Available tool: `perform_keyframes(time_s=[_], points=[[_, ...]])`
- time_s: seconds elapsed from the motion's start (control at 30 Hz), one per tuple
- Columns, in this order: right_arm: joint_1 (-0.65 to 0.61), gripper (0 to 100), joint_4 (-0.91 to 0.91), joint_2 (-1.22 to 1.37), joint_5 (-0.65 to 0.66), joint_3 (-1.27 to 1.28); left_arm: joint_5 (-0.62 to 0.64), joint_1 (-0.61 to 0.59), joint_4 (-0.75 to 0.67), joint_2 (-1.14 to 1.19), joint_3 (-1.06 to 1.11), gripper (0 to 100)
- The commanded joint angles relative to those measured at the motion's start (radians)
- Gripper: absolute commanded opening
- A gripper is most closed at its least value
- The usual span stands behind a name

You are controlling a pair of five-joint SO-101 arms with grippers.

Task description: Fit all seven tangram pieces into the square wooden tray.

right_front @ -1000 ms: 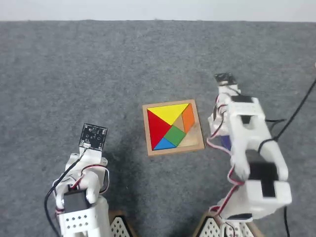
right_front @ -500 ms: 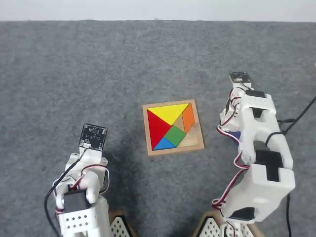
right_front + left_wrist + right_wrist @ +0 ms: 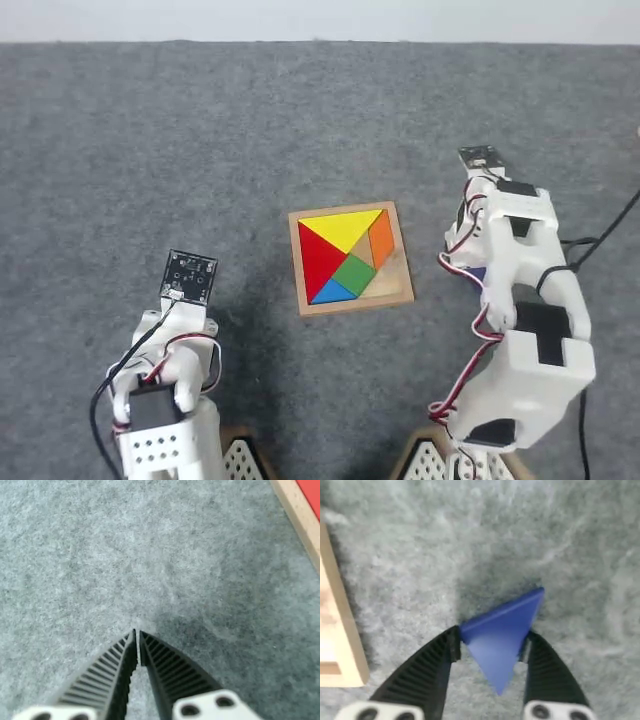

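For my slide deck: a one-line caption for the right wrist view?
Right gripper holding the blue triangle near the wooden tray on grey felt.

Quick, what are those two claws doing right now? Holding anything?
Left gripper: closed, holding nothing.
Right gripper: closed on the blue triangle.

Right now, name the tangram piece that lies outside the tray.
The dark blue triangle in the right gripper; other visible pieces sit in the tray.
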Motion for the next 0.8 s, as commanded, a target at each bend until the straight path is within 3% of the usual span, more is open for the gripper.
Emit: perform_keyframes(time_s=[0.0,0.3,0.57,0.77], points=[[-0.025,2.0,0.01,0.002,0.012,-0.009,-0.014,-0.008,0.005,-0.02,-0.007,1],[-0.071,0.8,0.105,-0.001,0.026,-0.169,-0.014,-0.008,0.005,-0.02,-0.007,1],[-0.206,0.8,0.314,-0.001,0.25,-0.47,-0.014,-0.008,0.005,-0.02,-0.007,1],[-0.209,1.8,0.294,0.038,0.115,-0.509,-0.014,-0.008,0.005,-0.02,-0.007,1]])
